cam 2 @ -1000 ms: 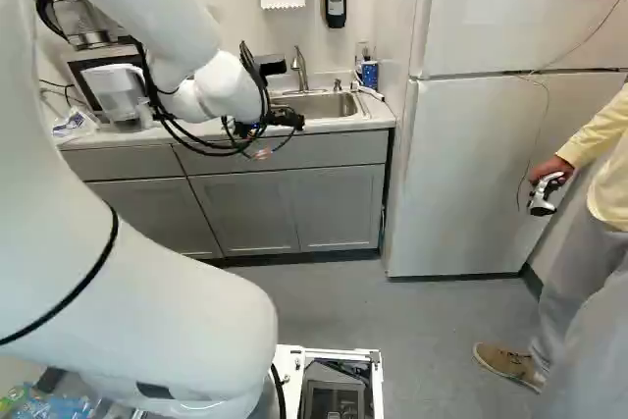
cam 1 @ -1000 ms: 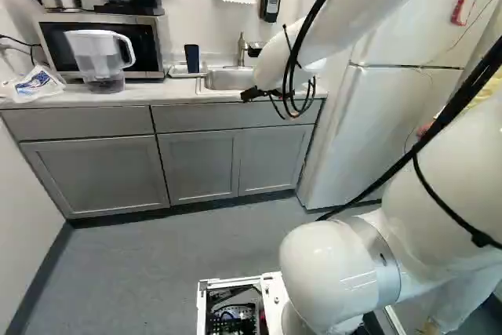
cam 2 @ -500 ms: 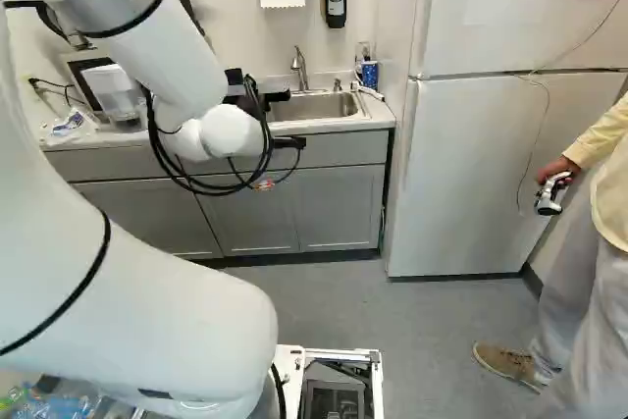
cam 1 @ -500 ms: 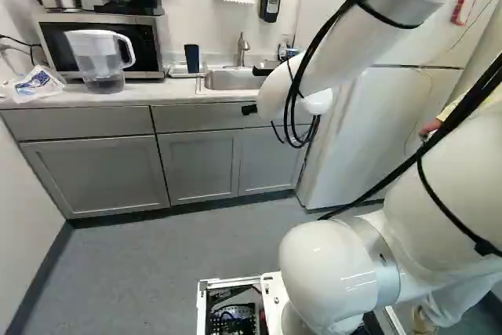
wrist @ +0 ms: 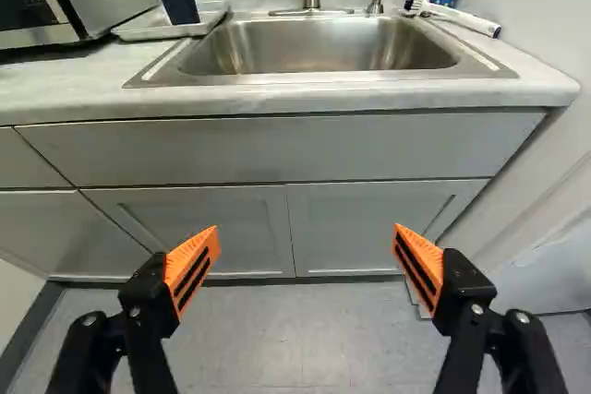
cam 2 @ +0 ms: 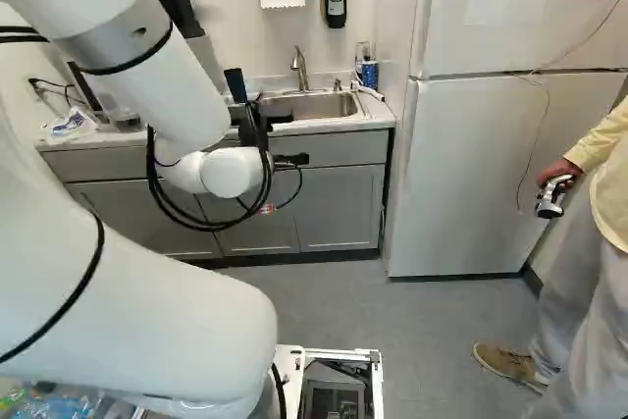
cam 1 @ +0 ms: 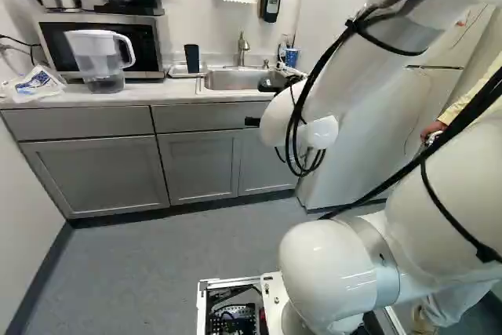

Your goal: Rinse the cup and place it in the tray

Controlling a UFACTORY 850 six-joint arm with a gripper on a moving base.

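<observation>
The left base view shows the dark blue cup point(cam 1: 192, 58) in the tray point(wrist: 138, 32), on the counter point(cam 1: 145, 95) between the microwave point(cam 1: 63, 37) and the sink point(cam 1: 233, 80). It stands on end, its long axis running up and down, though the wide wrist view makes it look slanted. I can't see into it, so I can't tell whether its mouth is up or down. It's tall and slim, plain all the way round what shows, and tapers slightly toward the tray. The gripper point(cam 2: 292, 159), mostly hidden behind the wrist in the right base view, is well apart from it, before the cabinets point(wrist: 286, 219). Its two fingers are spread wide, with nothing between the orange pads point(wrist: 192, 265).
</observation>
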